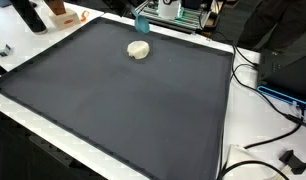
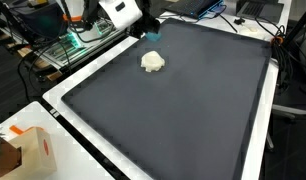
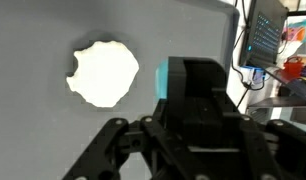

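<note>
A: What is on the work surface?

B: A wide dark mat (image 1: 113,110) covers most of a white table (image 1: 241,110). One thing lies on it: a pale lump (image 1: 139,49), cream-coloured with ragged edges, near the mat's far border. It looks soft. I judge it has slumped flat under its own weight, since nothing touches or props it.

A: Where is the robot's hand?

B: The gripper (image 1: 143,22) hangs just beyond the lump, over the mat's edge. It is near the lump but apart from it. In both exterior views the arm carries it above the surface, with no weight on the mat.

A: Is the hand wide or narrow?

B: I cannot tell. In the wrist view the black body and linkages fill the lower frame. A teal object (image 3: 174,78) sits against the fingers. It is pinched between them.

A: How does the lump sit relative to the hand?

B: In the wrist view it lies left of the gripper, off its centre line.

A: Is anything else nearby?

B: A cardboard box (image 2: 33,150) stands off the mat at the table's edge. Cables (image 1: 278,130) trail beside the mat. Both are well apart from the lump.
</note>
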`<state>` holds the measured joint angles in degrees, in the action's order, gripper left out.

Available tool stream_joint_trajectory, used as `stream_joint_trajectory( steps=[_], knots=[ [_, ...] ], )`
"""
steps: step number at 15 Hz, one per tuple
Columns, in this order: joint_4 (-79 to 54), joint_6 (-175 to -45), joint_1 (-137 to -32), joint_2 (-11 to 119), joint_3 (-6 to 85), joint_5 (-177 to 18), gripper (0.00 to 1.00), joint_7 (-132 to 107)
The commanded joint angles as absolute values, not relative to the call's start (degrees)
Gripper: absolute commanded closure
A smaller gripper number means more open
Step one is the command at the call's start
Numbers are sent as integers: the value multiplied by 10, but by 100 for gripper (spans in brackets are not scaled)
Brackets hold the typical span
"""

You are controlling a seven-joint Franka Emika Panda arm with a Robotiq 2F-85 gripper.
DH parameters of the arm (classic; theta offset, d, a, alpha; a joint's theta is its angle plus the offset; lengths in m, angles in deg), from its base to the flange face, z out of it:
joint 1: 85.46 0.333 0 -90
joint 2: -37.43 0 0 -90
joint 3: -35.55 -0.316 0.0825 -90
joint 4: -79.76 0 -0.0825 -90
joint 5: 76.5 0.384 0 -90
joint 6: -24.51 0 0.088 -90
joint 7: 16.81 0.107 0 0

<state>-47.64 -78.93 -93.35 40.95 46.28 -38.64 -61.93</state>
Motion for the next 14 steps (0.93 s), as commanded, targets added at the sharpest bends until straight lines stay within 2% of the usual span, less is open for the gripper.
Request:
stream_joint_trajectory(
  steps=[1,7,14],
  knots=[
    [-436,-702,-965,470,461,-350,75,-730],
    [-373,-601,-999,561,454,-347,75,-807],
    [-352,-619,-1013,622,449,-312,75,-798]
  ],
)
